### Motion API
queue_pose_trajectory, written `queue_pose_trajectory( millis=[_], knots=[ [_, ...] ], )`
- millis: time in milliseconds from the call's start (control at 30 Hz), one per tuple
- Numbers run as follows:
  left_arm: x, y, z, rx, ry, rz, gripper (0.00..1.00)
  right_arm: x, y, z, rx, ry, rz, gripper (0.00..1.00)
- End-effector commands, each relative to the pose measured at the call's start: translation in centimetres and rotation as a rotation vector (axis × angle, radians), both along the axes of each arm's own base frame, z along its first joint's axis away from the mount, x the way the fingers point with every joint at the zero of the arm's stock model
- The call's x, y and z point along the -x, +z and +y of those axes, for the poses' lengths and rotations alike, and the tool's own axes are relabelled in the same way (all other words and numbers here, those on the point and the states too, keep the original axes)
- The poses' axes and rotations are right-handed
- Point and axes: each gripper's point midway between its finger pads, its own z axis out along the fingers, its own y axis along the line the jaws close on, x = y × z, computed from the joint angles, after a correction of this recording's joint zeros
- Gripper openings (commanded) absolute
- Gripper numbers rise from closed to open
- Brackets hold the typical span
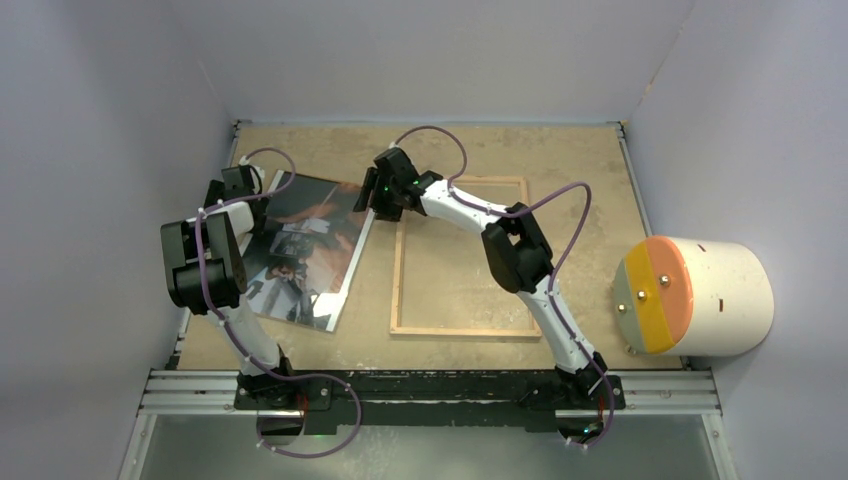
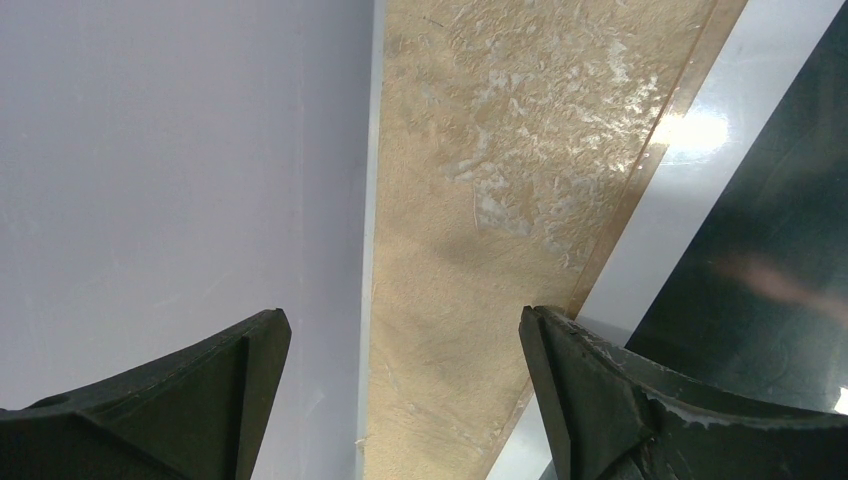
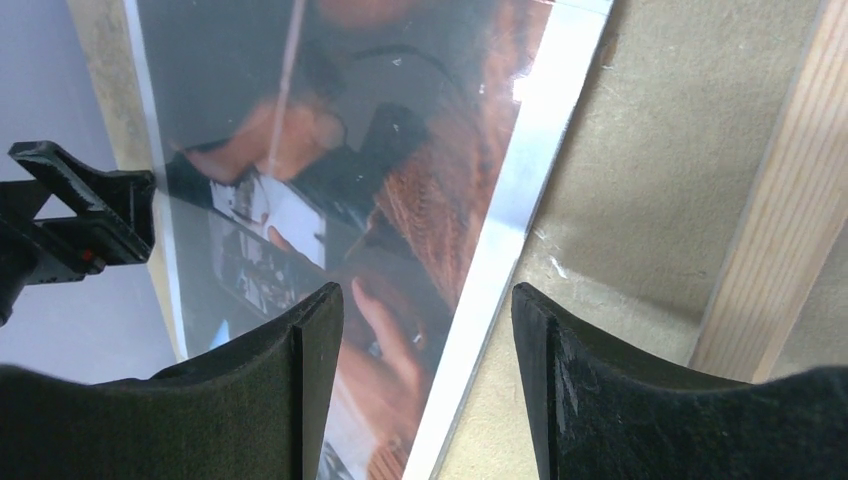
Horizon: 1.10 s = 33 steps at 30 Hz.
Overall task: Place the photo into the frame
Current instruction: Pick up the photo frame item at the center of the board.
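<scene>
- Fingers (image 3: 310,380) of my right gripper (image 3: 428,300) fill the near edge of the wrist view. They stand apart, astride the white 3 o'clock border of the photo (image 1: 305,255), and clamp nothing.
- Left gripper (image 2: 405,320) is spread wide and empty, over the table (image 1: 560,160) by the photo's 10 o'clock corner.
- Nothing of the task is done yet, I judge: the photo lies flat and skewed on the table, outside the frame (image 1: 465,331), just beside it at its 9 o'clock.
- Frame lies flat, wood face up, with only bare table inside its rails.
- Left to do: move the photo over, square it, and seat it inside the rails.
- Hidden: my left arm covers the photo's 9 o'clock edge. I cannot tell whether any fingertip touches the print.
</scene>
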Motion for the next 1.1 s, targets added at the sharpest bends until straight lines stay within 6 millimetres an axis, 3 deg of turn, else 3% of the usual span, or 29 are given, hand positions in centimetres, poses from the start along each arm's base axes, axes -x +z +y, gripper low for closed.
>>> queue_pose_trajectory(
  millis=[0,133,300,667,833,1067],
  knots=[
    [3.7,-4.3,-2.8,0.111,-0.056,0.197,0.93,-0.3,3.1,-0.8,0.026,-0.034,-0.046,0.65],
    [3.7,-4.5,-2.7,0.107,-0.055,0.203,0.93,-0.2,1.3,-2.1,0.097,-0.053,-0.038,0.66],
    [3.7,-4.6,-2.8,0.110,-0.055,0.202,0.93,0.0,-1.0,-1.7,0.100,-0.043,-0.006,0.66],
    [3.6,-4.2,-2.7,0.103,-0.064,0.199,0.92,-0.6,-2.7,-0.5,0.068,-0.060,0.014,0.60],
    [3.7,-4.1,-2.8,0.103,-0.069,0.200,0.92,-0.4,-1.8,0.4,0.011,-0.047,0.015,0.56],
    [3.7,-3.8,-2.8,0.100,-0.074,0.198,0.92,-0.3,2.2,2.3,-0.095,-0.019,-0.036,0.51]
  ],
)
